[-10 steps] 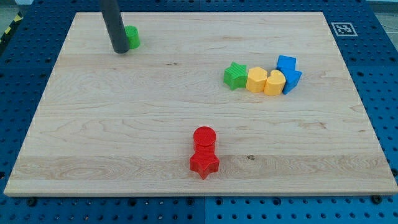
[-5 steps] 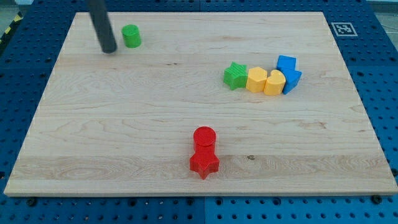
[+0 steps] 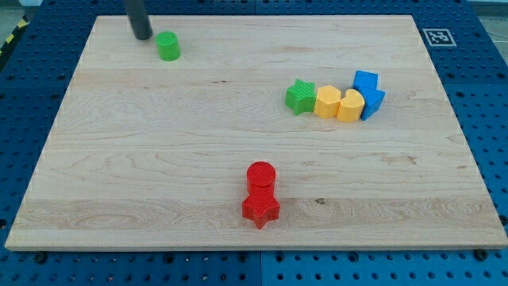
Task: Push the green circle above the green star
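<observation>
The green circle (image 3: 167, 46) sits near the board's top left. My tip (image 3: 143, 36) rests just to its upper left, a small gap apart. The green star (image 3: 300, 97) lies right of the board's middle, at the left end of a row of blocks, touching a yellow block (image 3: 327, 102).
The row continues rightward with a second yellow block (image 3: 350, 106) and two blue blocks (image 3: 367, 83) (image 3: 373, 103). A red circle (image 3: 260, 175) touches a red star (image 3: 260, 208) near the board's bottom middle. A marker tag (image 3: 436, 36) sits at the board's top right corner.
My tip has moved from beside the green circle's left, first out to the left, then up toward the view's top. The green circle has not moved.
</observation>
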